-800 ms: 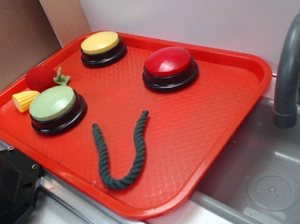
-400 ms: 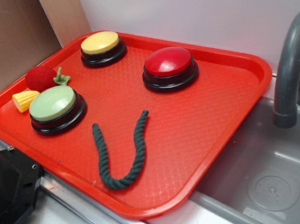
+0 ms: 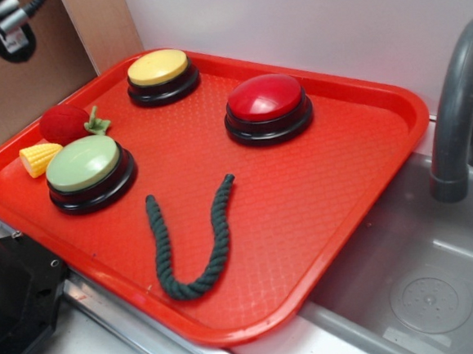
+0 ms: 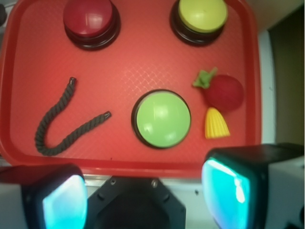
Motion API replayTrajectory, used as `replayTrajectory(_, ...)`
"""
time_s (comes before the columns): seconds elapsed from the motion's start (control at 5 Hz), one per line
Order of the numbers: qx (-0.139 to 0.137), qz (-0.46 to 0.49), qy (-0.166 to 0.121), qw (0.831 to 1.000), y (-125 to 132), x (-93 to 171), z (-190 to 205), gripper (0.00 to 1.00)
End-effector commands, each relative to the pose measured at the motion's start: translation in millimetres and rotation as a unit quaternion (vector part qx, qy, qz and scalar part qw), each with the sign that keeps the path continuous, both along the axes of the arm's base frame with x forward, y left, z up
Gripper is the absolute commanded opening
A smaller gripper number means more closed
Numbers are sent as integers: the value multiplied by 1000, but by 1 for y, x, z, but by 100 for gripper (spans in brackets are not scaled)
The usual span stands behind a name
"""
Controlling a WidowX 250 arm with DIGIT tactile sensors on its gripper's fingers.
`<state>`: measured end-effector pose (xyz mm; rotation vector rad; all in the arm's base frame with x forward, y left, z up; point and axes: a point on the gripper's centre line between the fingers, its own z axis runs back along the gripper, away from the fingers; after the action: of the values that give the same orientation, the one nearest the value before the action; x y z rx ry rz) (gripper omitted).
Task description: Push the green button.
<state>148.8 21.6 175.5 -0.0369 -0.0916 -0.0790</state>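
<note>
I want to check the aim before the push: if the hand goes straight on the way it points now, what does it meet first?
Probably the green button: it lies between the hand's open fingers, though height is unclear.

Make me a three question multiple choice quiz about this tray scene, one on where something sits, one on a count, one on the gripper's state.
1. What lies right beside the green button?
A. the rope
B. the toy corn
C. the faucet

2. How many buttons stand on the red tray?
A. two
B. three
C. four

3. How does the gripper stand?
A. open, touching nothing
B. shut on the rope
C. pressing the green button

Answers: 1 B, the toy corn sits next to its base. 2 B, green, yellow and red caps. 3 A, the wrist view shows both fingers spread above the tray's edge.
</note>
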Motion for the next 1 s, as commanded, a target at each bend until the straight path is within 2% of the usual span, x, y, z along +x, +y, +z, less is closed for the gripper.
replayTrajectory(0.0, 28, -39, 1, 999, 14, 22, -61, 100)
replayTrajectory(0.2, 37, -38, 10, 999, 25, 18, -85, 100)
replayTrajectory(0.8, 39, -43, 37, 998, 27, 27, -124, 100)
